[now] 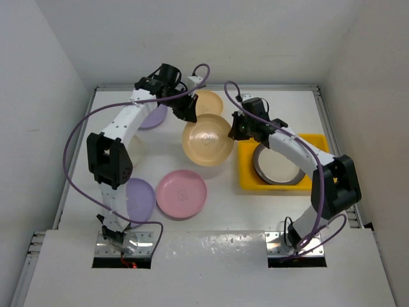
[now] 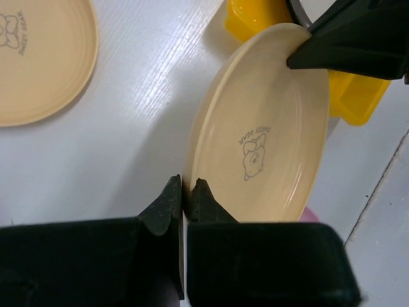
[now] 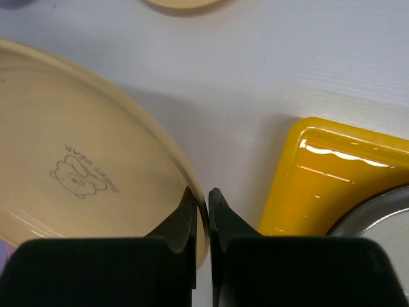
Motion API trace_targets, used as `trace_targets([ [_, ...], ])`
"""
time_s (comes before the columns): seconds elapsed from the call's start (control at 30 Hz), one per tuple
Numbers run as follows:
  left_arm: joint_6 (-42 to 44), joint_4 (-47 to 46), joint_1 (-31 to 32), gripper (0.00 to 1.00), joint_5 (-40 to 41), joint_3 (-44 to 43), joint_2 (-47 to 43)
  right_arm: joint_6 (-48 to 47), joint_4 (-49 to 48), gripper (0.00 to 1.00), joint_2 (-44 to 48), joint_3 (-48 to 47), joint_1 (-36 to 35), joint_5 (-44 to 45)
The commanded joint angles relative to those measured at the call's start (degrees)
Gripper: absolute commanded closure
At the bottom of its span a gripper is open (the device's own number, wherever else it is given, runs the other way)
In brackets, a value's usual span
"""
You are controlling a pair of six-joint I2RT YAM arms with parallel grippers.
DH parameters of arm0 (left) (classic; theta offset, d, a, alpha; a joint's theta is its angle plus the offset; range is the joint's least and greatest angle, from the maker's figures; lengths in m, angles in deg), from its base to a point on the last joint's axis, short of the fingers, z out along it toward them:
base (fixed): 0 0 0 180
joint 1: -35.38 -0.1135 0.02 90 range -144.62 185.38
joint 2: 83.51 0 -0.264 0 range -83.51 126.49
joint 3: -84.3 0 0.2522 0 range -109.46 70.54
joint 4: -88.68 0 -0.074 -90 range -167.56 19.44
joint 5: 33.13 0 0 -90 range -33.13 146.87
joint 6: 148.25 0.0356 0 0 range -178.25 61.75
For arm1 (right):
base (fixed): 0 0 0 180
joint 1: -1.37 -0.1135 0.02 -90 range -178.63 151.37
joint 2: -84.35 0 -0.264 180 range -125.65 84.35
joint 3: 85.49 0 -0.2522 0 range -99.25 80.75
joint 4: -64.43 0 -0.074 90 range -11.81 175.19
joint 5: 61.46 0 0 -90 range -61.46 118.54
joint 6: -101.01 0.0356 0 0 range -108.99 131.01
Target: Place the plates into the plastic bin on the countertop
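Now, two arms share one plate beside the bin.

I have the left gripper (image 2: 185, 185) pinched onto one rim of the round, shallow pale orange-yellow plate (image 1: 208, 139), and the right gripper (image 3: 200, 195) clamped on the opposite rim. The plate hangs tilted over the plain white countertop (image 1: 268, 211), just left of the bright yellow rectangular plastic bin (image 1: 246, 182). I read this as a handover, since my right arm sits nearer the bin, where a dark metal-rimmed plate (image 1: 279, 165) lies inside. The pink plate (image 1: 182, 194) and lavender plate (image 1: 137, 198) rest on the countertop.
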Motion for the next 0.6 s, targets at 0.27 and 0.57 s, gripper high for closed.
trace_targets([
  [0.27, 3.24, -0.21, -3.68, 0.00, 7.04, 0.40, -3.81, 4.61, 13.88, 1.00, 19.13, 7.46, 15.94, 3.50],
  [0.57, 3.24, -0.83, -5.35, 0.00, 17.42, 0.93, -4.86, 4.79, 22.80, 1.00, 28.14, 23.45, 35.02, 1.05],
])
